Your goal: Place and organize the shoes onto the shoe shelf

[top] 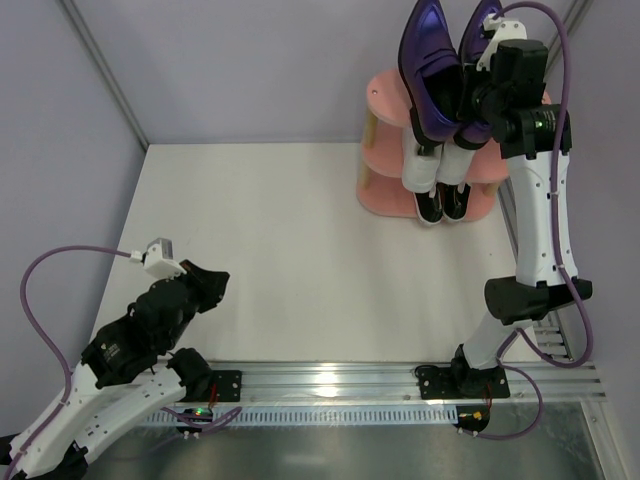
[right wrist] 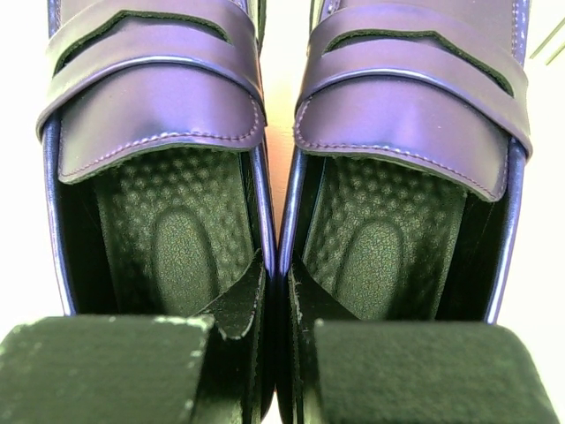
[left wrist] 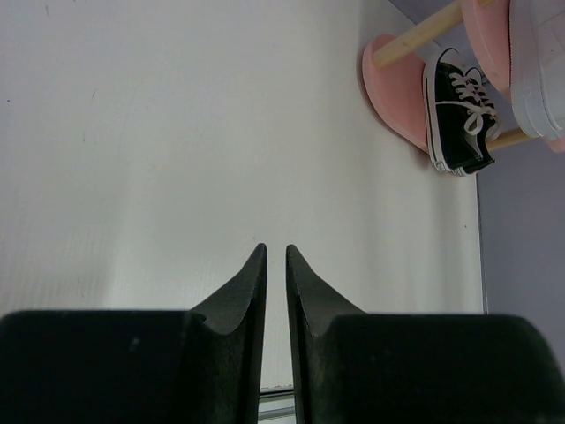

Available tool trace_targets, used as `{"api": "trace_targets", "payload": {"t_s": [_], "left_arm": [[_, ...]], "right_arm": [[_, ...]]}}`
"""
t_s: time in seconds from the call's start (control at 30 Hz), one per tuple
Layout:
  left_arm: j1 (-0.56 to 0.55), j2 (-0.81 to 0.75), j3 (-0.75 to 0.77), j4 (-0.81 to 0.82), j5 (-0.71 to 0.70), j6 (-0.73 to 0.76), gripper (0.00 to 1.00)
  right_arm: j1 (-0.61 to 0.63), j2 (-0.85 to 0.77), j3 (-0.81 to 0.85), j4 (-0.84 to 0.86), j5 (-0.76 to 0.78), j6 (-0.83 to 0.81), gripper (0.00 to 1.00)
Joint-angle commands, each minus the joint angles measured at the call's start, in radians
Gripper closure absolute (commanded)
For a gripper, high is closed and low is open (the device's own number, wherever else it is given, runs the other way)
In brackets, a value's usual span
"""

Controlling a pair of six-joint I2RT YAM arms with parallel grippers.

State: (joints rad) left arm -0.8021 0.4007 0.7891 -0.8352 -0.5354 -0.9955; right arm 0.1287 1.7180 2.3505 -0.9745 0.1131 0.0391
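One idle left hand (left wrist: pixel 274 252) hovers near left, fingers pressed together on nothing. Far right, the shoe shelf (top: pixel 385 100) holds black sneakers (left wrist: pixel 459 115) lowest and white sneakers (left wrist: pixel 534 62) above. The right hand (right wrist: pixel 276 265) pinches the purple loafers (right wrist: pixel 159 115) by their inner walls over the top tier; I judge only this pair is left.

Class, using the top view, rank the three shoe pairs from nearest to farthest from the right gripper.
1. Purple loafers, pinched in the right gripper, above the shelf.
2. White sneakers, middle tier.
3. Black sneakers, bottom tier.
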Motion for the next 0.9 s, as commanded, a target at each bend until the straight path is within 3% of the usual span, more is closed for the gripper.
{"api": "trace_targets", "payload": {"t_s": [0.0,0.17,0.3,0.37,0.47,0.67,0.73,0.87], "left_arm": [[0.003,-0.005,0.012,0.005,-0.025,-0.008,0.87],[0.003,-0.017,0.012,0.001,-0.024,-0.009,0.87],[0.003,-0.019,0.016,0.002,-0.028,-0.006,0.87],[0.003,-0.013,0.019,0.001,-0.025,-0.006,0.87],[0.003,-0.008,0.022,0.002,-0.018,-0.005,0.87],[0.004,-0.014,0.025,0.001,-0.015,-0.006,0.87],[0.003,-0.013,0.027,0.001,-0.014,-0.006,0.88],[0.003,0.013,0.062,0.071,-0.015,0.026,0.87]], "right_arm": [[-0.001,-0.049,0.049,0.298,0.011,-0.013,0.96],[-0.003,-0.044,0.046,0.296,0.014,-0.011,0.93],[-0.003,-0.052,0.044,0.296,0.017,-0.005,0.74],[-0.001,-0.055,0.043,0.298,0.02,-0.004,0.59],[-0.001,-0.06,0.043,0.303,0.026,-0.004,0.48],[-0.001,-0.074,0.035,0.312,0.028,0.005,0.43],[-0.001,-0.086,0.021,0.333,0.034,0.015,0.36],[-0.003,-0.168,-0.06,0.396,0.139,0.034,0.33]]}}
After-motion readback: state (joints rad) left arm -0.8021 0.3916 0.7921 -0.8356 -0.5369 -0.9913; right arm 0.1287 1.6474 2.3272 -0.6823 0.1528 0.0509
